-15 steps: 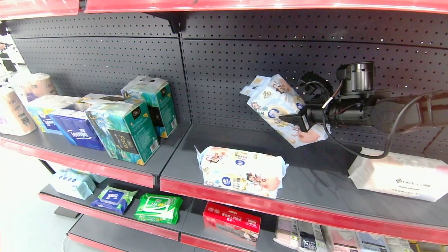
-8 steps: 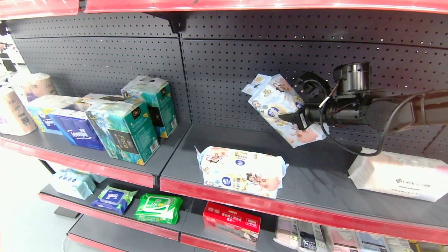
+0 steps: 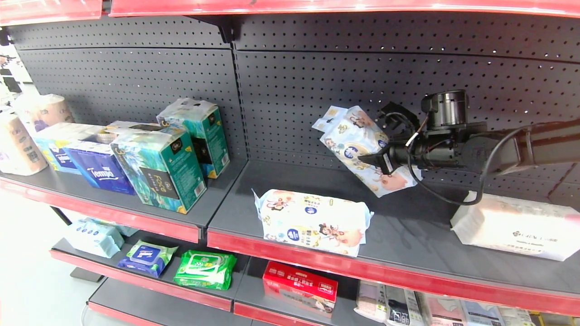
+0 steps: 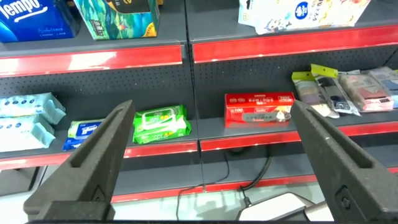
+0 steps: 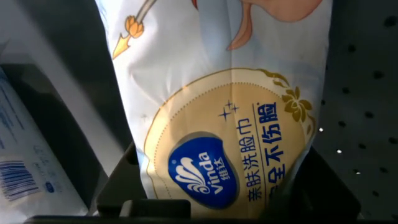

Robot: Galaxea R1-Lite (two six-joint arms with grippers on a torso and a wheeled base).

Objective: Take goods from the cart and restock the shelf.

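My right gripper (image 3: 379, 159) is shut on a white cartoon-printed tissue pack (image 3: 358, 145), holding it tilted in the air above the middle shelf (image 3: 408, 235), close to the pegboard back. In the right wrist view the same pack (image 5: 230, 124) sits between the dark fingers (image 5: 143, 202). A matching pack (image 3: 313, 221) lies flat at the shelf's front edge, below and to the left of the held one. My left gripper (image 4: 211, 168) hangs open lower down with nothing between its fingers, facing the lower shelves.
A white wipes pack (image 3: 516, 226) lies at the right on the shelf. Green tissue boxes (image 3: 161, 165) and blue packs (image 3: 97, 165) stand on the left bay. Below lie a green wipes pack (image 4: 160, 123) and a red box (image 4: 258, 109). Bare shelf lies behind the flat pack.
My right gripper has carried the held pack down and slightly left, closer to the shelf surface. The flat pack and the other goods have not moved.
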